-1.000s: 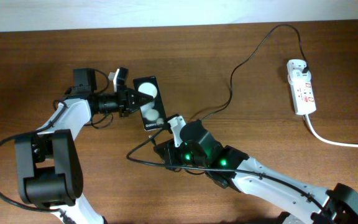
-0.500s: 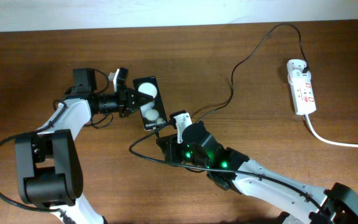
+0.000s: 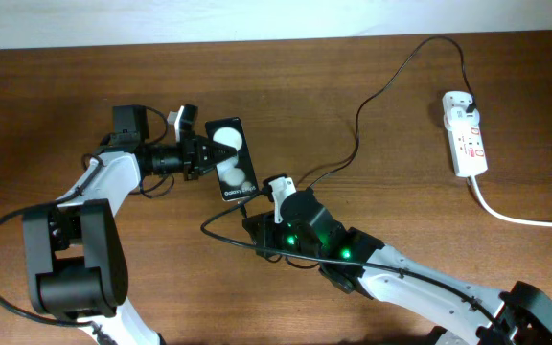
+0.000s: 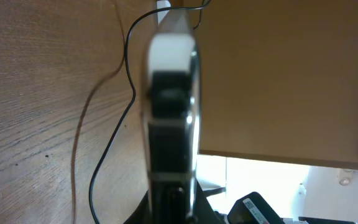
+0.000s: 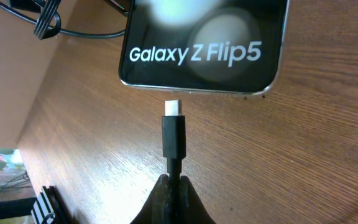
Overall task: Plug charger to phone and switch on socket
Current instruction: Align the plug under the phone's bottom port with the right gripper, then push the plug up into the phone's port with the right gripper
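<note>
The black phone (image 3: 231,159) is held up above the wooden table, and my left gripper (image 3: 202,153) is shut on its left long edge. In the left wrist view the phone (image 4: 170,93) shows edge-on and blurred between the jaws (image 4: 169,202). My right gripper (image 3: 254,213) is shut on the charger's black cable just behind its connector. In the right wrist view the connector (image 5: 173,134) points at the phone's short end (image 5: 204,43) with the white text. Its silver tip stops just short of that edge, above the jaws (image 5: 174,186). The white socket (image 3: 465,134) lies at the far right.
The thin black charger cable (image 3: 357,134) runs from the socket's top across the table and loops left of my right arm. The socket's thick white cord (image 3: 520,218) trails off to the right edge. A light wall strip borders the table's far edge.
My right gripper has shifted slightly, bringing the connector closer to the phone's lower end, and the cable loop moved with it. The left arm and the phone have not moved.
</note>
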Controlling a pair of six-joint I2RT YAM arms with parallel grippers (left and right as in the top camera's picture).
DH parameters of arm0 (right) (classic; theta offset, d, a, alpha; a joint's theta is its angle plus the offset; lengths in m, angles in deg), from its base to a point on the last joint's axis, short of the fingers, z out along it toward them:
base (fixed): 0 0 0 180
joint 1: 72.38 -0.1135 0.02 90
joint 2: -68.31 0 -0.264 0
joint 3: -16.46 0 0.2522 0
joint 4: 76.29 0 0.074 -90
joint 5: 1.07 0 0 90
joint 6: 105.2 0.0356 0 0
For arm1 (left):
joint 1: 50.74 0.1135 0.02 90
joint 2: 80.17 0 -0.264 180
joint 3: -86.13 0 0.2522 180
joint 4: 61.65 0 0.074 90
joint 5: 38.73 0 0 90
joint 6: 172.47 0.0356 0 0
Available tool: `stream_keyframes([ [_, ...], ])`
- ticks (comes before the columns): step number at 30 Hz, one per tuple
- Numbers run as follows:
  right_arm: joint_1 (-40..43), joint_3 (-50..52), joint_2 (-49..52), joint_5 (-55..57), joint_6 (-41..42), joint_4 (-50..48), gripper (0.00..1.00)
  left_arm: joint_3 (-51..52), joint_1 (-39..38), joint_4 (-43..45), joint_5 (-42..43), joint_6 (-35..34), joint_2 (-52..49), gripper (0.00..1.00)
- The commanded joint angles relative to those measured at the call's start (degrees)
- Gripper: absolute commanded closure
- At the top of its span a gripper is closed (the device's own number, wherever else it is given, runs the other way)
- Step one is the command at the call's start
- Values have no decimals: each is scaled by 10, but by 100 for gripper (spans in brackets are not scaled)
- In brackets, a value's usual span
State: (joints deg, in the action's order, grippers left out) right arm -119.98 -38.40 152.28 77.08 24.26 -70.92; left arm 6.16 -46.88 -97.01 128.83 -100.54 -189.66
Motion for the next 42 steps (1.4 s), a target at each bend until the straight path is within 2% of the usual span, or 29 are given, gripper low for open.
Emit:
stream_keyframes([
  [1,1,4,4,10,5,-4,96,-2,-1,1,17,-4,16,100],
  [18,19,4,4,19,31,-27,96,-2,-1,1,18,-4,16,100],
  [22,19,4,5,67,65,-36,96,-2,-1,1,22,-4,16,100],
  [31,19,4,53,79,65,-127,96,-2,-1,1,22,-4,16,100],
  [42,34,3,53,93,58,-162,96,-2,-1,2,21,-3,16,100],
])
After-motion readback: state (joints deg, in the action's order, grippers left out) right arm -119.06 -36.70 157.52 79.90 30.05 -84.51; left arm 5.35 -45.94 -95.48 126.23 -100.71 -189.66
